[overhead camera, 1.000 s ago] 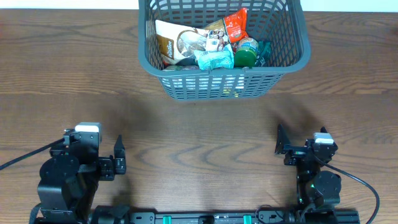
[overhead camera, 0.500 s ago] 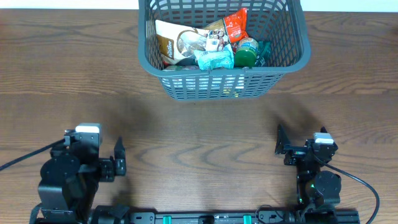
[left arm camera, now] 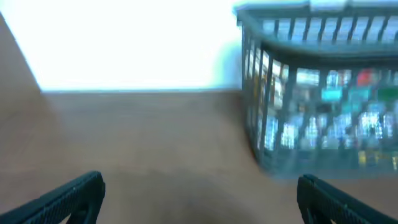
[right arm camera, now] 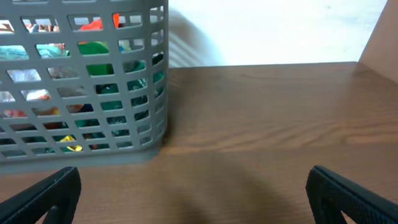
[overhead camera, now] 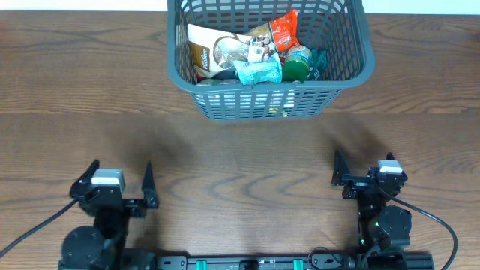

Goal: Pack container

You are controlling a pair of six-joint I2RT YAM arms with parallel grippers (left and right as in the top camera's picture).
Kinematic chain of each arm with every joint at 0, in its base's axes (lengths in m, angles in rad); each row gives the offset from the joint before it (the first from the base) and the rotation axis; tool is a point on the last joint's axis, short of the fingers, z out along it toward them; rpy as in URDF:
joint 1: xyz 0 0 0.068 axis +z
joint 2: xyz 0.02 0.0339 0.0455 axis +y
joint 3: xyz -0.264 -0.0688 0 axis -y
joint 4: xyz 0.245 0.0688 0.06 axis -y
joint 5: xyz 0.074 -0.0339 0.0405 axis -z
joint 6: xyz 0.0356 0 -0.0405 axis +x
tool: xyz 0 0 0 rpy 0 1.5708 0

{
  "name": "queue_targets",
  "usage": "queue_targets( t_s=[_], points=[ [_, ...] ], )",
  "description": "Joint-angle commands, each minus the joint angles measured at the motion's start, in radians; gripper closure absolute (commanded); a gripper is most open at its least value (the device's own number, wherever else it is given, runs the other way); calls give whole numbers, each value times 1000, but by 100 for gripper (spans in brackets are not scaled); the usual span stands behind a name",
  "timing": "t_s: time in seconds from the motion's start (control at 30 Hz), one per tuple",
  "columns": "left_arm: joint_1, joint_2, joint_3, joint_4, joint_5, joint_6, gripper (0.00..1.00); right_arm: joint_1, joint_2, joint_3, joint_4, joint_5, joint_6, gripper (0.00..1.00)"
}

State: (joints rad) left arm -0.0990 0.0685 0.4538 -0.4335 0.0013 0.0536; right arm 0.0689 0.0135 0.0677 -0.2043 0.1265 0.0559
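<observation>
A brown wooden table (overhead camera: 240, 154) runs wall to wall. At its near edge the left gripper (left arm camera: 200, 179) and the right gripper (right arm camera: 193, 170) sit with fingers spread wide, holding nothing. Well beyond them, at the far side, stands the container (overhead camera: 262, 101), snack packets (overhead camera: 225, 52) heaped inside.

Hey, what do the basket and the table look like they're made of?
The container looks like moulded plastic, dark grey and matt: its lattice slots are even and the rim is thick. The table looks like brown wood or a wood-look laminate, with streaky grain showing; I cannot tell which.
</observation>
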Motion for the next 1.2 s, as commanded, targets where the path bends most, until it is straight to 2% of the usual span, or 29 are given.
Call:
queue_targets(
  t_s=[0.0, 0.2, 0.3, 0.47, 0.6, 0.9, 1.17],
  points=[
    [3, -56, -117, 163, 13, -40, 1, -8, -8, -5, 0, -4, -12, 1],
    [3, -66, -308, 539, -40, -40, 1, -8, -8, -5, 0, -4, -13, 1],
    [3, -66, -375, 623, -43, -40, 1, -8, -8, -5, 0, -4, -12, 1],
    [3, -67, -452, 682, -44, -40, 1, -8, -8, -5, 0, -4, -12, 1],
    [5, -66, -450, 631, -76, -25, 2, -8, -8, -5, 0, -4, -12, 1],
    [5, -67, -450, 381, -92, -25, 1, -8, -8, -5, 0, -4, -12, 1],
    [5, -67, -450, 370, -92, -25, 1, -8, -8, -5, 0, -4, -12, 1]
  ],
)
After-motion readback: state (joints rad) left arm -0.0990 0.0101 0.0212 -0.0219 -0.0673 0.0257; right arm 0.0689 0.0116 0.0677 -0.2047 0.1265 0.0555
